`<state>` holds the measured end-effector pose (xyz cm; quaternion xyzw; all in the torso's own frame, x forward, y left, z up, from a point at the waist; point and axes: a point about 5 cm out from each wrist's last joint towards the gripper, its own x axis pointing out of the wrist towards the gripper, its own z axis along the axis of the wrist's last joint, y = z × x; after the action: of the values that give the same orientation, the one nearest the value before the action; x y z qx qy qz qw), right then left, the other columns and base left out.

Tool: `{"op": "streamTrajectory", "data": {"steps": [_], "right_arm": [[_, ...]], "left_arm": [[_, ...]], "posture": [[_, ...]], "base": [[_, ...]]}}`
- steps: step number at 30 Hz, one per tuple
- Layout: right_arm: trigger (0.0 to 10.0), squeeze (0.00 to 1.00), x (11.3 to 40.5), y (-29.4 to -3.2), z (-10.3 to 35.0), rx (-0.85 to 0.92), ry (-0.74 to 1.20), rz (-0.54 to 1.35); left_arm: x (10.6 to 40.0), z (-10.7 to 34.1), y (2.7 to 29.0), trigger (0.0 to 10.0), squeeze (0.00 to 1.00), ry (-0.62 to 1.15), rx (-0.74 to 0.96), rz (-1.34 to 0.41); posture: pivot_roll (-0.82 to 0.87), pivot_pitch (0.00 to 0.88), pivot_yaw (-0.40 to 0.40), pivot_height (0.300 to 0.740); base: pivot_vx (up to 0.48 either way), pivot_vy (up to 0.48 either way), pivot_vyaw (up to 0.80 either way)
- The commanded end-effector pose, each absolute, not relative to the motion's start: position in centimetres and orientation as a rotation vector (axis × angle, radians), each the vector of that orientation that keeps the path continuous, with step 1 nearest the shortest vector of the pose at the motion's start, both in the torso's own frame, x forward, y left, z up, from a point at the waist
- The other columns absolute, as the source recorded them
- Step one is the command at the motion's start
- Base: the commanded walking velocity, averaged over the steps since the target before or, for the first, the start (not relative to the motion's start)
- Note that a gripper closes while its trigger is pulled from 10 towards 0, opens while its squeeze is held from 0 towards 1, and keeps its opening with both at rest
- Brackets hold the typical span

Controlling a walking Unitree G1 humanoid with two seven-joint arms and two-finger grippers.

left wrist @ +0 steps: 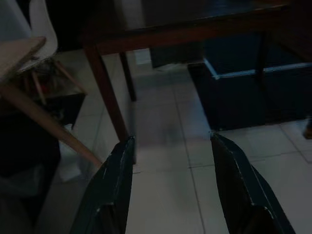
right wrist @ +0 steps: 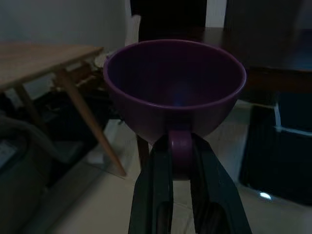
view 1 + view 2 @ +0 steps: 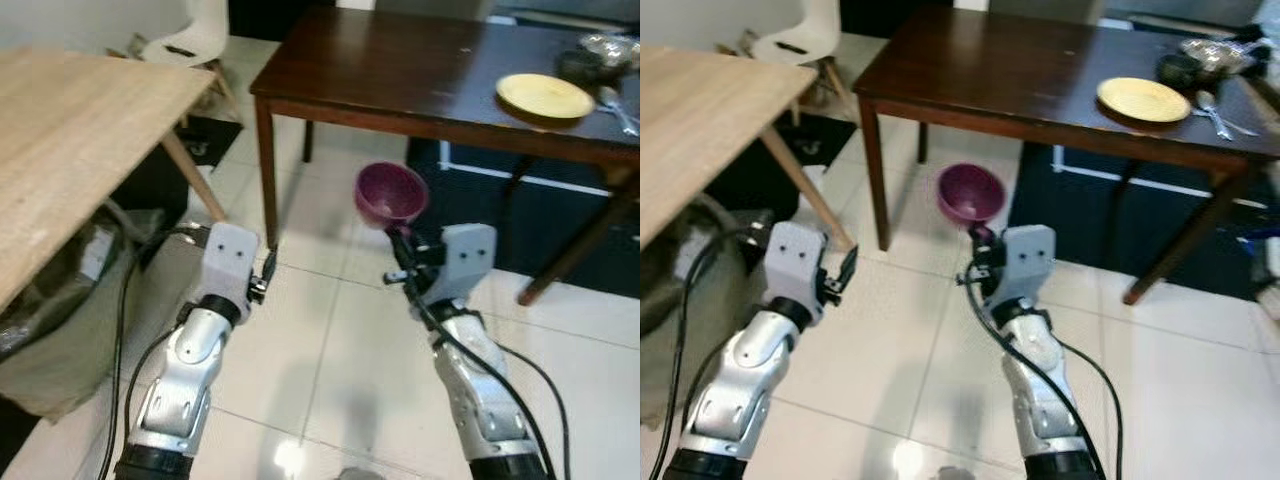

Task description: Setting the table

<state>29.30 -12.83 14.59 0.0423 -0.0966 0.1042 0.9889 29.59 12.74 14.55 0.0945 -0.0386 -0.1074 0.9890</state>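
Note:
A purple cup (image 3: 390, 193) hangs in the air in front of the dark wooden table (image 3: 400, 70), below its near edge. My right gripper (image 3: 399, 240) is shut on the purple cup's handle (image 2: 179, 153), which sits pinched between the two black fingers. On the table's right part lie a yellow plate (image 3: 544, 96), a spoon (image 3: 618, 108) and a dark bowl (image 3: 1180, 68). My left gripper (image 3: 267, 272) is held low over the floor, open, with nothing between its fingers (image 1: 109, 190).
A light wooden table (image 3: 70, 130) stands on the left with a grey bag (image 3: 60, 330) and cables under it. A white chair (image 3: 195, 40) stands behind it. A dark blue mat lies under the dark table. White tiled floor (image 3: 330, 340) lies ahead.

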Motion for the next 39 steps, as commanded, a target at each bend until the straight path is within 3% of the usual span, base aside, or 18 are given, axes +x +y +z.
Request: {"op": "streamTrajectory", "data": {"steps": [1, 9, 33, 39], "right_arm": [[10.0, 0.00, 29.19, -12.33, 14.62, 0.092, -0.193, 0.229], [10.0, 0.00, 29.21, -12.24, 14.62, 0.095, -0.193, 0.232], [10.0, 0.00, 29.38, -12.12, 15.17, 0.177, -0.198, 0.247], [10.0, 0.00, 29.45, -12.24, 15.20, 0.170, -0.193, 0.250]], "left_arm": [[29.42, 14.23, 13.11, 10.0, 0.00, -0.059, 0.191, -0.203], [29.48, 14.24, 13.15, 10.0, 0.00, -0.059, 0.193, -0.202], [29.57, 14.29, 12.96, 10.0, 0.00, -0.050, 0.178, -0.211], [29.61, 14.22, 12.98, 10.0, 0.00, -0.046, 0.181, -0.204]], "posture": [[-0.13, 0.006, 0.024, 0.740], [-0.13, 0.006, 0.026, 0.740], [-0.13, 0.005, 0.023, 0.740], [-0.13, 0.005, 0.021, 0.740]], "base": [[-0.326, 0.000, 0.00], [-0.300, 0.000, 0.00], [0.000, 0.000, 0.00], [0.000, 0.000, 0.75]]}}
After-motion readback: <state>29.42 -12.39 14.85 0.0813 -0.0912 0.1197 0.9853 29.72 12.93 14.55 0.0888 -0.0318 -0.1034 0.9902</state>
